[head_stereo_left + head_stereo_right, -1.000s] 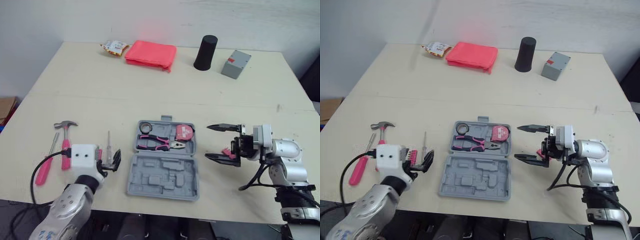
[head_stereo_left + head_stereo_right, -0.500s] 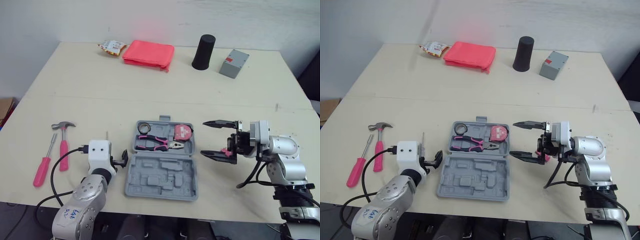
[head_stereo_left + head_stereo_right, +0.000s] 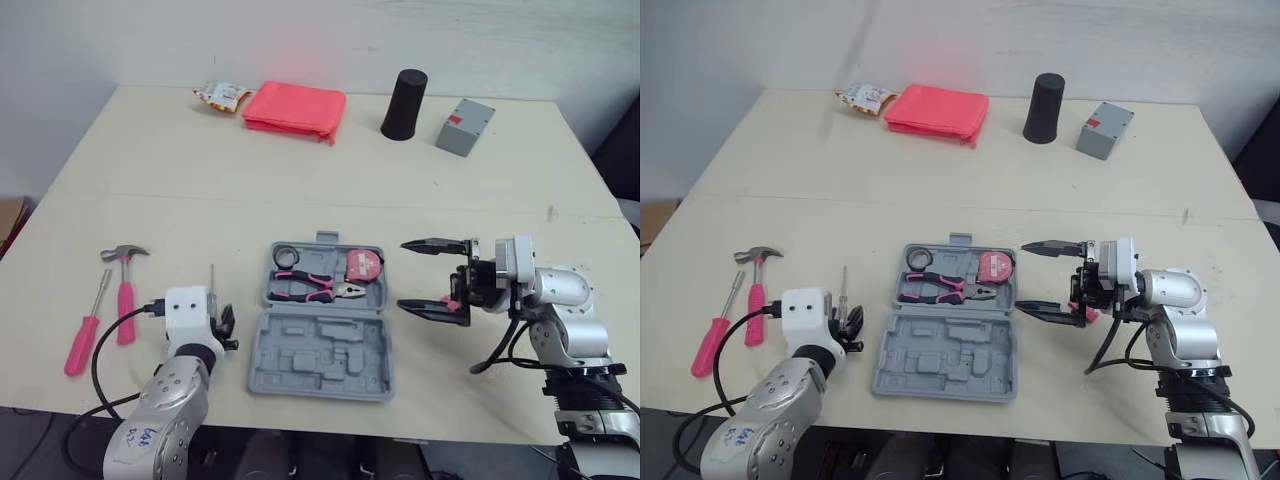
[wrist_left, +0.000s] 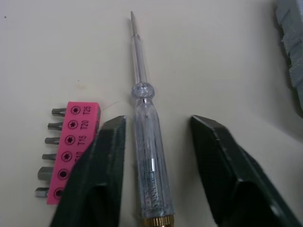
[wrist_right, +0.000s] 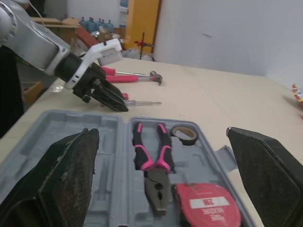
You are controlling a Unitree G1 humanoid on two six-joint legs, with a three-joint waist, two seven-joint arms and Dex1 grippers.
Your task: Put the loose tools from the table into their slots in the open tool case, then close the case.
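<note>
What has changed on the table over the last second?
The left end effector swung round from pointing toward the tool case and now straddles the clear-handled screwdriver, fingers open, nothing gripped yet. The right end effector edged slightly toward the case, open as before. The hammer, pink screwdriver, pliers and tape measure stayed put.

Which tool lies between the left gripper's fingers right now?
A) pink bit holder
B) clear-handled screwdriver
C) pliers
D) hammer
B: the clear-handled screwdriver lies between the fingers of the open left gripper, with the pink bit holder just outside one finger.
</note>
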